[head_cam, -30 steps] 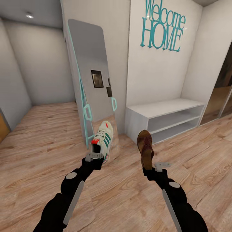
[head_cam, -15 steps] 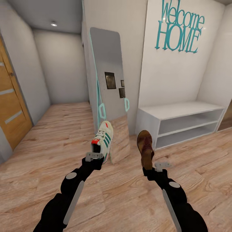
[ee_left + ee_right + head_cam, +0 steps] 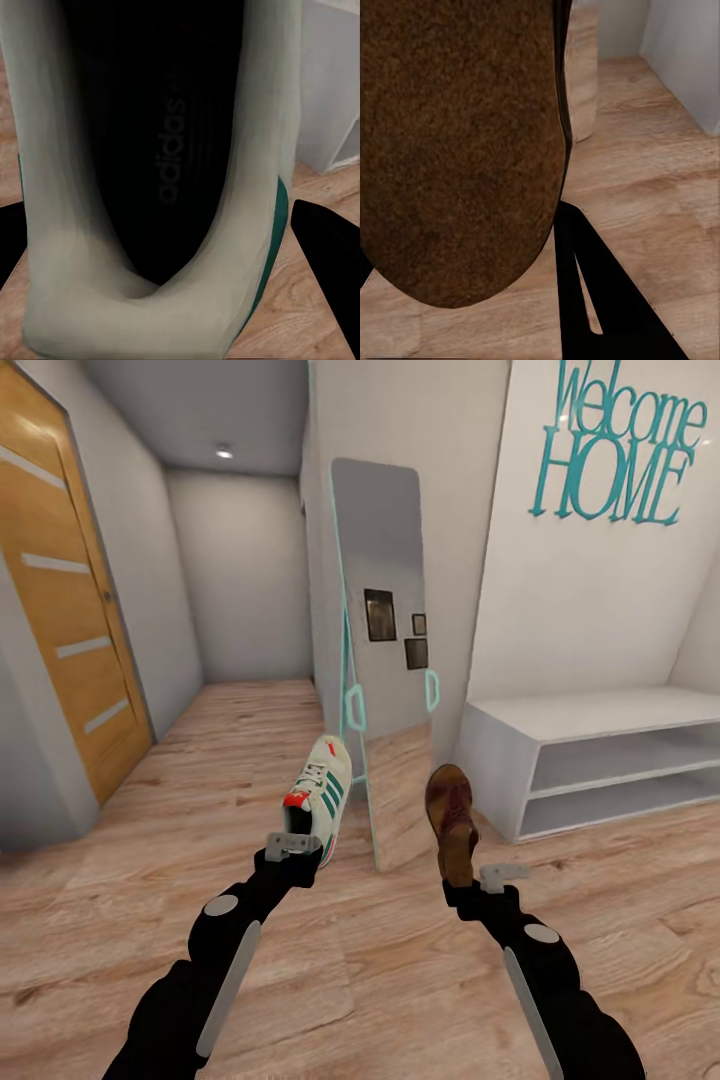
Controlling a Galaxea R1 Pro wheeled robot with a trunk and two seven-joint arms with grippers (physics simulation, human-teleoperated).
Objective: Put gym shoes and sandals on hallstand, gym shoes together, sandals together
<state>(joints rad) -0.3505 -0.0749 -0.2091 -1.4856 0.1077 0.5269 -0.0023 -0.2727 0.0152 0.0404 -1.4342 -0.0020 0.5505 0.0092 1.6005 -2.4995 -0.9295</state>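
Observation:
My left gripper (image 3: 296, 848) is shut on the heel of a white gym shoe (image 3: 322, 795) with green stripes and a red-orange tongue, held toe-forward above the corridor floor (image 3: 150, 840). The left wrist view looks into that gym shoe's (image 3: 150, 150) dark opening, with a black finger (image 3: 326, 247) beside it. My right gripper (image 3: 470, 880) is shut on a dark brown sandal (image 3: 452, 820), which stands up from it with the toe away from me. In the right wrist view the sandal's (image 3: 457, 135) brown footbed is close, with a finger (image 3: 600, 292) against it. The hallstand is out of view.
A tall leaning mirror (image 3: 385, 610) with a teal frame stands straight ahead. To its right is a plain low white rack (image 3: 600, 720) under a "Welcome HOME" sign (image 3: 620, 450). A wooden door (image 3: 60, 610) lines the left wall, and the corridor runs on behind the mirror.
The camera has turned left: mirror, rack and sign slid right in the picture and the wooden door came in. Both arms and the held shoes keep the same pose.

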